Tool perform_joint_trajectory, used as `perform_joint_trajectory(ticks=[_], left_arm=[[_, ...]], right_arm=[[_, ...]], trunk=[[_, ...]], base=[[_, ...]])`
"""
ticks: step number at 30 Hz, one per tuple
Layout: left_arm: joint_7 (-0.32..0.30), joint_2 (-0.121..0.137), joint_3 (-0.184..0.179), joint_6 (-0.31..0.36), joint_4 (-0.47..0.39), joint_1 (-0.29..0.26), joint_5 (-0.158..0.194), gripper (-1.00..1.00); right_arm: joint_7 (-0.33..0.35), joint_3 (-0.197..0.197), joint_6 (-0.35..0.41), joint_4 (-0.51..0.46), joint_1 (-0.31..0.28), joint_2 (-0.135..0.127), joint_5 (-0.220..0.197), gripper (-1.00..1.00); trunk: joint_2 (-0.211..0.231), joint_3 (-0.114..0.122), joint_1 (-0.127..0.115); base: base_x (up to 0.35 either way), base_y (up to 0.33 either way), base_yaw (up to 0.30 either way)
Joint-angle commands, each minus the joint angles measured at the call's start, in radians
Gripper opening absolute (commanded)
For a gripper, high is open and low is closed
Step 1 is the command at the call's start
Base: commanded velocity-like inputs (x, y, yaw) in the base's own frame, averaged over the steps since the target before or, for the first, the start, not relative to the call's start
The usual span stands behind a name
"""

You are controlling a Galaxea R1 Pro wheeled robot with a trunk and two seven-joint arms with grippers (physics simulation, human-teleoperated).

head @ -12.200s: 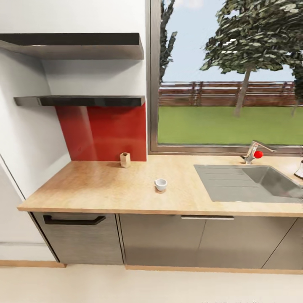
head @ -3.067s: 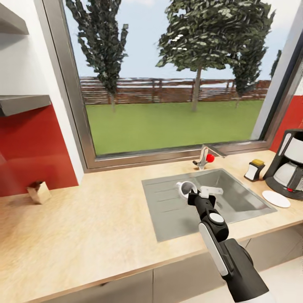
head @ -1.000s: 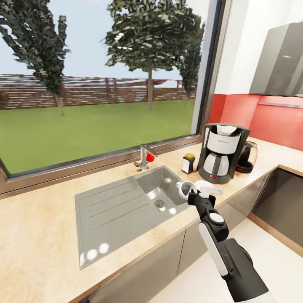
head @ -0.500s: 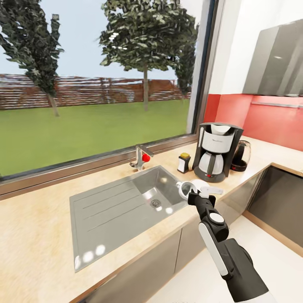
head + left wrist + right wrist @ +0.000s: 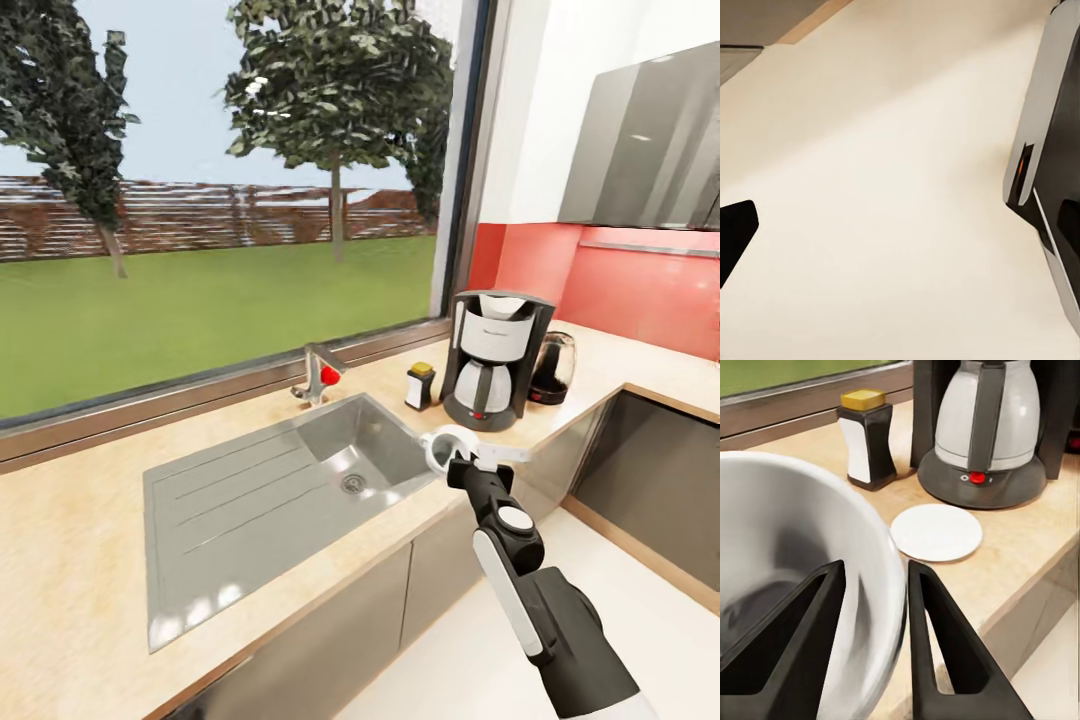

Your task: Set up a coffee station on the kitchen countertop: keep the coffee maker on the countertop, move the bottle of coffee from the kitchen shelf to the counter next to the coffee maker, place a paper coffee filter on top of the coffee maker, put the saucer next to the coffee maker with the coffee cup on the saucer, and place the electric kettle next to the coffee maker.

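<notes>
My right gripper [image 5: 443, 452] [image 5: 876, 568] is shut on the rim of the white coffee cup [image 5: 438, 447] [image 5: 810, 547], held above the front edge of the kitchen countertop [image 5: 80, 520]. Just beyond the cup the white saucer [image 5: 936, 532] lies flat in front of the coffee maker [image 5: 495, 360] [image 5: 982, 435]. The bottle of coffee [image 5: 420, 386] [image 5: 868, 439] stands beside the machine towards the sink, the electric kettle [image 5: 553, 367] on its other side. I cannot tell whether the white in the machine's top is the paper coffee filter. My left gripper [image 5: 900, 232] hangs open over the floor. The kitchen shelf is out of view.
A grey inset sink [image 5: 280, 480] with a red-knobbed tap [image 5: 315, 372] lies left of the cup. A large window runs behind the counter. The worktop turns a corner at the right over dark cabinets [image 5: 650, 480]. Pale floor [image 5: 480, 660] lies below the arm.
The camera has swung right, so sink and coffee maker have slid left in the picture. The right arm holds the cup at the same spot in the view.
</notes>
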Motion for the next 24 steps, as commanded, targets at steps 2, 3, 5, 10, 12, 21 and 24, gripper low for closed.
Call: perform_joint_trajectory(ticks=[2,3,5,10,12,21,24], left_arm=[[0.000,0.000,0.000,0.007,-0.002,0.000,0.010,1.00],[0.000,0.000,0.000,0.009,-0.002,0.000,0.010,1.00],[0.000,0.000,0.000,0.011,-0.002,0.000,0.011,1.00],[-0.001,0.001,0.000,0.021,0.000,0.000,0.012,1.00],[0.000,0.002,-0.001,0.086,0.001,0.001,0.012,1.00],[0.061,0.001,0.000,0.159,0.001,0.001,0.013,1.00],[0.062,0.000,0.000,0.160,0.001,0.001,0.013,1.00]], right_arm=[[-0.009,0.004,0.001,0.000,-0.001,-0.001,-0.009,-1.00],[-0.009,0.004,0.001,0.001,-0.001,0.000,-0.009,-1.00],[-0.010,0.004,0.001,0.001,-0.001,0.003,-0.009,-1.00],[-0.009,0.006,0.003,0.005,-0.001,0.005,-0.006,-1.00],[-0.010,0.006,0.007,0.008,-0.002,0.006,-0.003,-1.00],[-0.013,-0.001,0.167,0.022,-0.002,0.008,0.024,-1.00],[-0.013,0.003,0.167,0.021,-0.002,0.009,0.062,-1.00]], trunk=[[-0.002,-0.002,0.001],[-0.002,-0.002,0.001],[-0.002,-0.002,0.001],[-0.002,-0.002,0.001],[-0.002,-0.002,0.001],[-0.002,-0.002,0.001],[-0.002,-0.002,0.001]], base=[[0.000,-0.266,0.000],[0.000,-0.267,0.000],[0.000,-0.268,0.000],[0.166,-0.226,0.000],[0.236,-0.192,0.000],[0.216,-0.153,0.000],[0.239,-0.164,0.000]])
